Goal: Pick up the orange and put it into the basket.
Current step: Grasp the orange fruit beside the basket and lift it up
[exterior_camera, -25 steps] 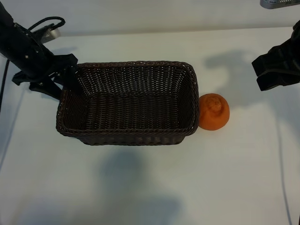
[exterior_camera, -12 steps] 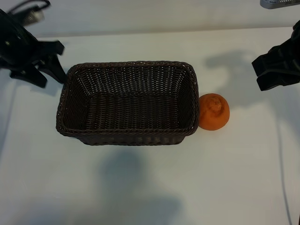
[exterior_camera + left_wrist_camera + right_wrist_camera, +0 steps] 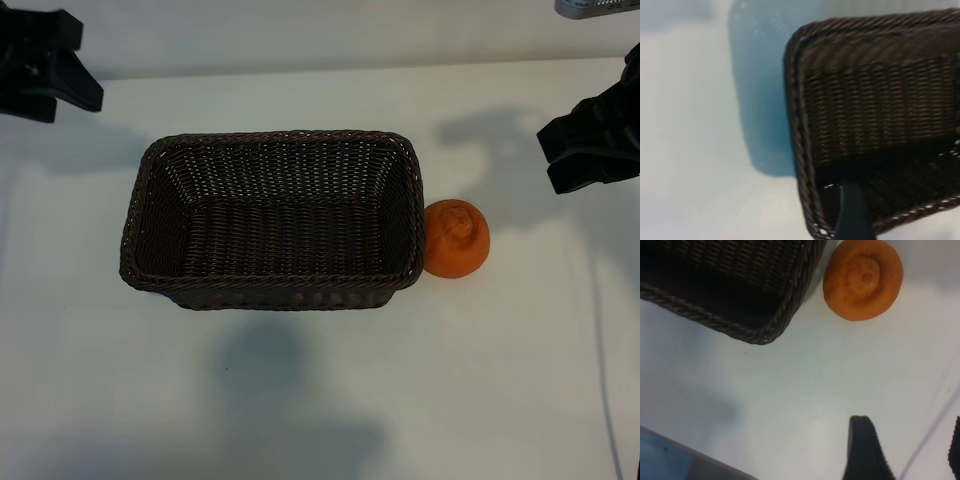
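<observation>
- The orange [image 3: 457, 238] sits close beside the basket [image 3: 272, 292] at its right short wall, so only a narrow gap is open on that side of the fruit
- Bare table [image 3: 480, 370] lies open on the orange's other sides and above it
- The right gripper [image 3: 592, 150] hangs with jaws apart, off to the orange's right, nothing between them
- The left gripper [image 3: 45, 70] is at the far left corner, clear of the basket
- The basket's inside is unobstructed from above
</observation>
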Robot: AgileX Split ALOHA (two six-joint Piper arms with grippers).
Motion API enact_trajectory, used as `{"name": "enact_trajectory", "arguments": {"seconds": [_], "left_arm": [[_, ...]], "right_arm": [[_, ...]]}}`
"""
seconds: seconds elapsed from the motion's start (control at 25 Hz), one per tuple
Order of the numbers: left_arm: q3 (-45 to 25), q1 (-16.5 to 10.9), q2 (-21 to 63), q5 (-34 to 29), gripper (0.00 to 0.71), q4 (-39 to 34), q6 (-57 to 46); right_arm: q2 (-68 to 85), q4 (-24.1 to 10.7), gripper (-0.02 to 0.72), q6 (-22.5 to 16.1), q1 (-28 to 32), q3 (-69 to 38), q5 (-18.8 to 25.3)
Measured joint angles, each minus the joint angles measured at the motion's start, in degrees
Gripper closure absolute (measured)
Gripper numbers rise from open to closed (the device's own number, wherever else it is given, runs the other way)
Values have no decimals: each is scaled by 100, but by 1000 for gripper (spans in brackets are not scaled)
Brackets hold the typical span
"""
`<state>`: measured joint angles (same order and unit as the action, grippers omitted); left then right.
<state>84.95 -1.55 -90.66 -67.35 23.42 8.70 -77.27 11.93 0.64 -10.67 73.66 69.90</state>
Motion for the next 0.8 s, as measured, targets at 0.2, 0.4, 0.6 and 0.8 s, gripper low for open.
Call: {"name": "enact_trajectory", "arguments": {"seconds": [0.2,0.4,0.6,0.8], "left_arm": [[-423,0,281,0,174,88,-32],[-1197,0,603,0,180,169,158],[-1533,13,765,0,206,608,457],[-1811,306,765,0,216,905,702]], "right_arm": [[0,0,291,0,0,0,0],[0,96,293,0,0,0,0],[0,158,293,0,0,0,0],[0,207,293,0,0,0,0]]}}
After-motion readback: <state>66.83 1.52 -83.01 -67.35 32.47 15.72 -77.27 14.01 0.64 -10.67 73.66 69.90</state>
